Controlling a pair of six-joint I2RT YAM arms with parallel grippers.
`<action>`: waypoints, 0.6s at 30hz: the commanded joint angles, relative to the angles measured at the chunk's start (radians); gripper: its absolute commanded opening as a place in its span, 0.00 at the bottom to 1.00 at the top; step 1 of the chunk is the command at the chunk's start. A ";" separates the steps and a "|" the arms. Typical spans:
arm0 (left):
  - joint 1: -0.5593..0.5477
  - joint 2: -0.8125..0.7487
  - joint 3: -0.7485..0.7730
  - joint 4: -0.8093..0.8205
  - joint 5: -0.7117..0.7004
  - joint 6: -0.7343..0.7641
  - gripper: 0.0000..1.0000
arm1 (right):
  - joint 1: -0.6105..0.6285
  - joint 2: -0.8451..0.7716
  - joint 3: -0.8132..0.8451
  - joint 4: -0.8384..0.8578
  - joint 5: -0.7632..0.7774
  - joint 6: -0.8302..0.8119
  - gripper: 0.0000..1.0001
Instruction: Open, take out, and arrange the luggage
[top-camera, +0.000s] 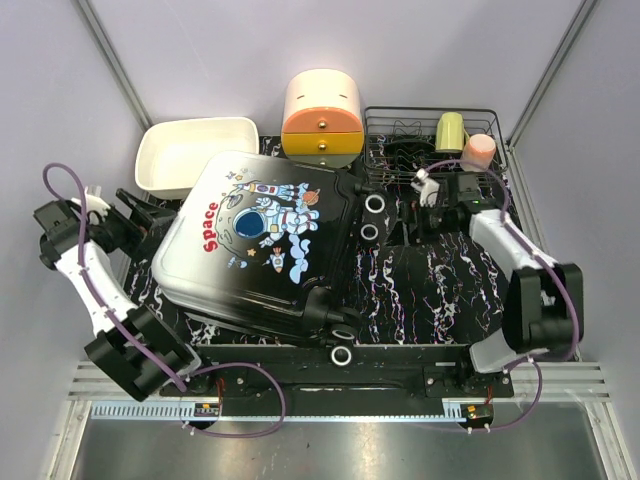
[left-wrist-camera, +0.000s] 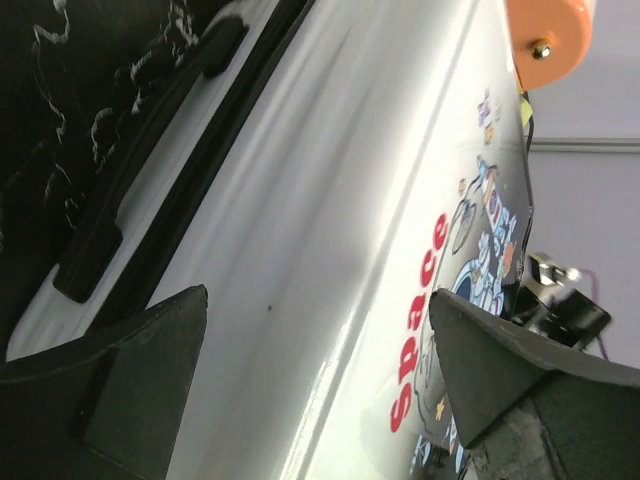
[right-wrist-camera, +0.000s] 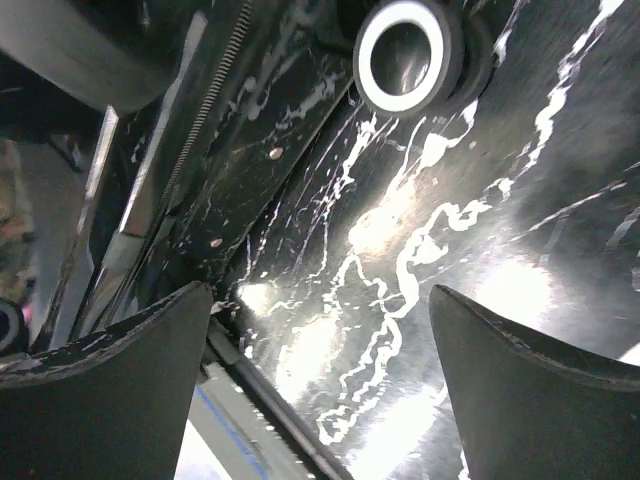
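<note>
The luggage (top-camera: 262, 240) lies flat left of the table's middle, lid down, with the astronaut print and red "Space" lettering facing up. Its wheels (top-camera: 374, 206) point right and toward the front. My left gripper (top-camera: 157, 218) is open at the case's left edge. In the left wrist view its fingers (left-wrist-camera: 130, 380) spread apart over the white shell (left-wrist-camera: 300, 230), holding nothing. My right gripper (top-camera: 412, 205) is open just right of the wheels. In the right wrist view one wheel (right-wrist-camera: 405, 55) and the case's zippered side (right-wrist-camera: 205, 130) lie ahead of the empty right gripper (right-wrist-camera: 320, 380).
A white tray (top-camera: 190, 150) stands behind the case at back left. A cream-and-orange box (top-camera: 322, 115) sits at back centre. A wire rack (top-camera: 400, 135) at back right holds a green cup (top-camera: 452, 130) and a pink cup (top-camera: 480, 150). Black marbled mat (top-camera: 430, 290) covers the table.
</note>
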 joint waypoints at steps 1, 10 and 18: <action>0.005 0.029 0.175 -0.147 0.021 0.103 0.98 | -0.029 -0.169 0.080 -0.085 -0.014 -0.261 1.00; 0.207 -0.105 0.111 -0.373 0.117 0.127 0.99 | -0.009 -0.163 0.318 -0.091 0.076 -0.523 1.00; 0.253 -0.168 0.085 -0.518 0.105 0.186 0.99 | 0.122 -0.015 0.456 -0.186 0.168 -0.804 1.00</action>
